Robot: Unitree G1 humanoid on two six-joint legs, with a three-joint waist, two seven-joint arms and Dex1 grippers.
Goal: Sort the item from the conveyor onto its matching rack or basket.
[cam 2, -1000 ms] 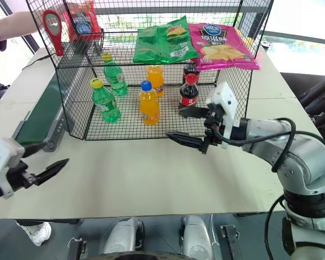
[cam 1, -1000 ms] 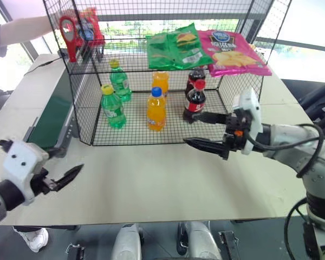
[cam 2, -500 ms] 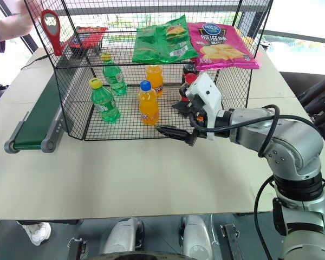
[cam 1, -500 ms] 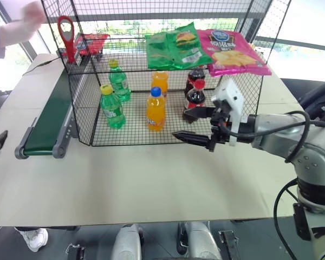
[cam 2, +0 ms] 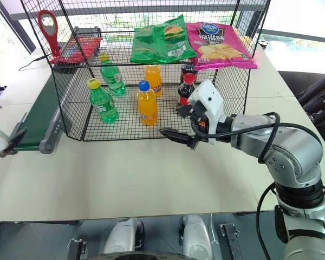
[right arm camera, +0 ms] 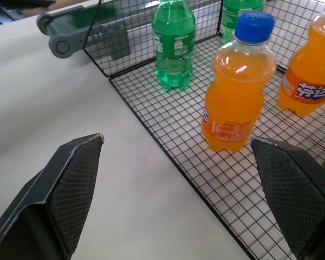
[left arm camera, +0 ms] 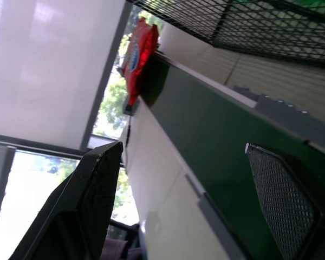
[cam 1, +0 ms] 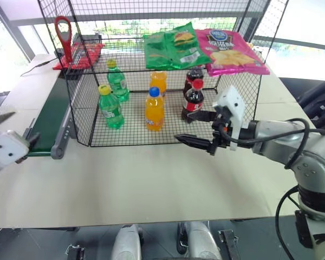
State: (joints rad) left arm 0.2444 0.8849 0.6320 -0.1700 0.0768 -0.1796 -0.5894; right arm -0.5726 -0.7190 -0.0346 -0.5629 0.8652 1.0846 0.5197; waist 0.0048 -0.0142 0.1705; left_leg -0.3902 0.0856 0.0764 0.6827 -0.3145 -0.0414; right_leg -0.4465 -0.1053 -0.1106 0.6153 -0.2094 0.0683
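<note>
1. Left eye view: my left gripper (cam 1: 21,142) sits at the near end of the long dark green conveyor belt (cam 1: 50,116), along the table's left edge. Its fingers look spread and hold nothing. The flat red crinkly chip bag (cam 1: 78,56) lies at the belt's far end, near the table's far left corner, so it is straight up the belt from that gripper. The left arm is clearly the nearer one.

2. Right eye view: my right gripper (cam 2: 182,122) hangs over the table just in front of the large black wire-mesh rack (cam 2: 244,81), fingers (cam 2: 175,135) apart and empty, well away from the bag.

3. Left wrist view: between the parted fingers I look down the belt's length, and the bag's blue oval logo shows. I judge a forward reach along the belt comes next.

4. Right wrist view: an orange soda bottle (right arm camera: 237,81) and a green bottle (right arm camera: 174,43) stand on the rack's mesh floor.
</note>
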